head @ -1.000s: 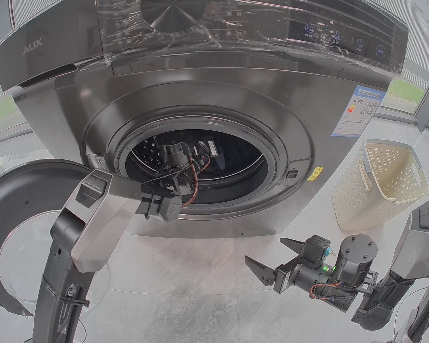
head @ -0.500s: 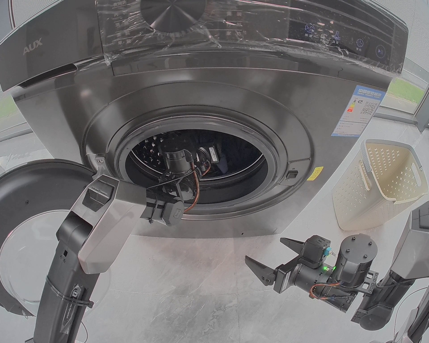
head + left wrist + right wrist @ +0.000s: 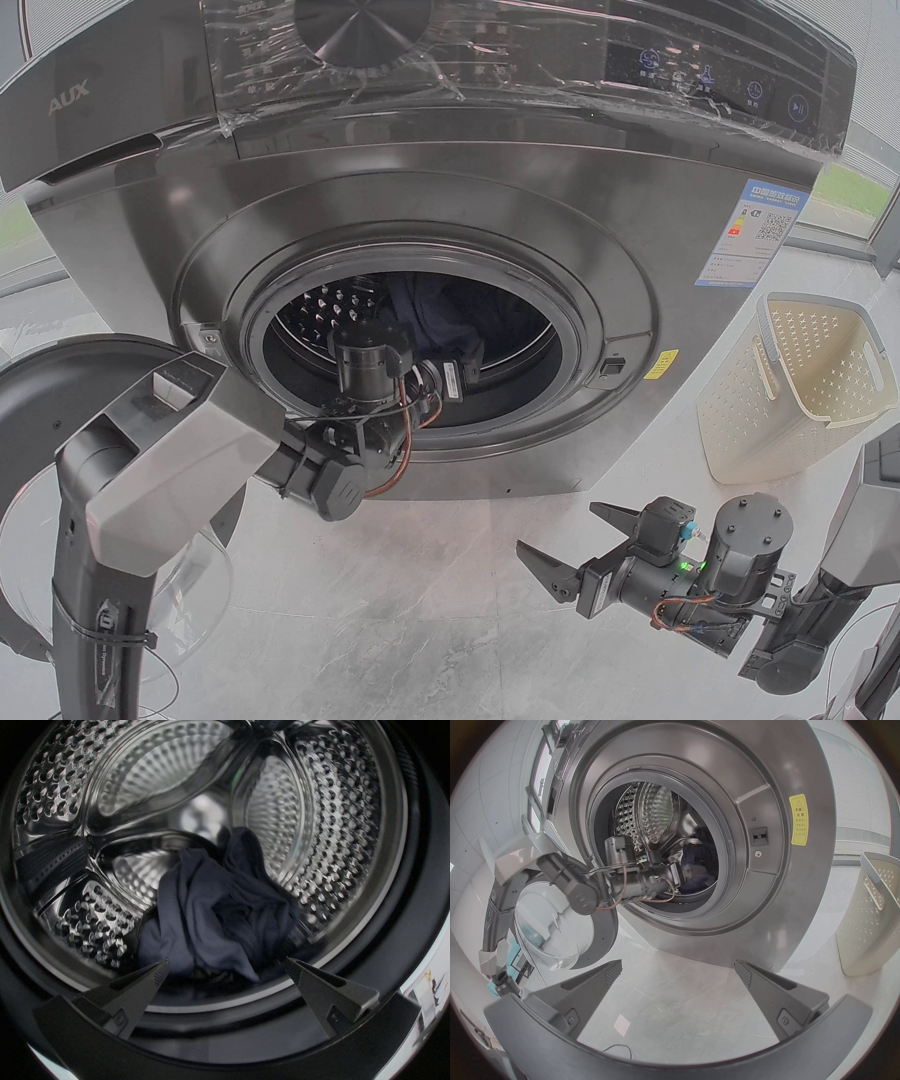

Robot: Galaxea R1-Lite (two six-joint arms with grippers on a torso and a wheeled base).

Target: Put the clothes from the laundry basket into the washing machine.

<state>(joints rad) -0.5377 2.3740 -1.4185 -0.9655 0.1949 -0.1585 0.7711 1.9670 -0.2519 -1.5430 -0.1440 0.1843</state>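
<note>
Left gripper (image 3: 225,962) spread, empty, at the drum (image 3: 337,837) mouth; navy garment (image 3: 211,907) lies just ahead, inside. Drop looks done. Laundry basket (image 3: 741,403) seems empty; confirm, then pull your arm clear.

Your head camera looks forward and down at the washing machine (image 3: 450,178) from close in front, with the floor (image 3: 422,581) below it. Your left wrist camera sits at the door opening and faces straight into the drum (image 3: 328,837), very near. Your right wrist camera hangs low over the floor, farther back, facing the machine's front. All three share the open drum mouth.
</note>
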